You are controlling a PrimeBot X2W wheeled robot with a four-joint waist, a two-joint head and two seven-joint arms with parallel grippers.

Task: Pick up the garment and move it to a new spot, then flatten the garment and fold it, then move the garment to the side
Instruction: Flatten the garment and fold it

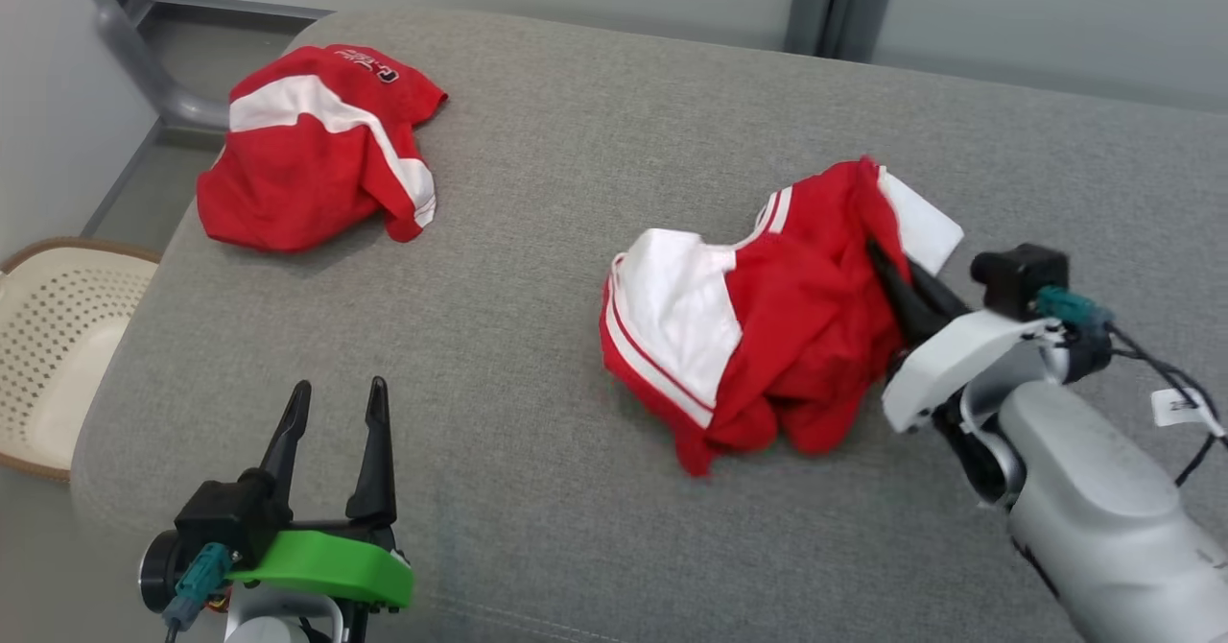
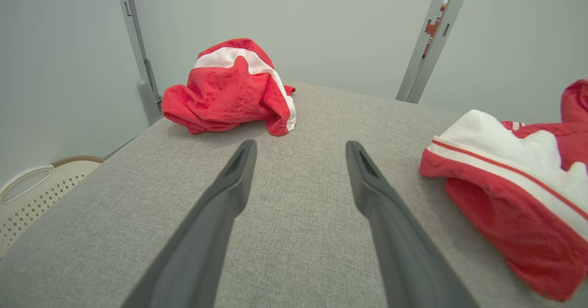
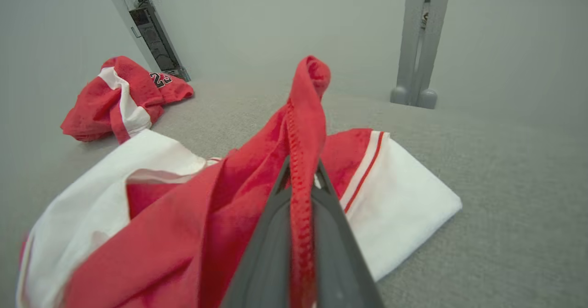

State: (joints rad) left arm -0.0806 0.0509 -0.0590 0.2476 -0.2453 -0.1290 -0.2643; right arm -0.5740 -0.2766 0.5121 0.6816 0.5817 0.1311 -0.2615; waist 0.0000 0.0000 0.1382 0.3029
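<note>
A crumpled red and white garment (image 1: 758,326) lies on the right half of the grey cushioned surface (image 1: 537,269). My right gripper (image 1: 878,254) reaches into its right side and is shut on a red fold of the garment (image 3: 301,161), which rises in a ridge between the dark fingers (image 3: 271,243). The same garment (image 2: 519,184) lies at the right of the left wrist view. At the lower left, my left gripper (image 1: 336,398) stands open above bare fabric, its fingers (image 2: 229,184) apart with nothing between them.
A second red and white garment (image 1: 317,149) sits bunched at the far left corner, also seen as a red heap (image 2: 229,89) and a numbered heap (image 3: 121,96). A cream perforated basket (image 1: 58,336) stands off the left edge. Grey posts (image 1: 835,0) rise behind.
</note>
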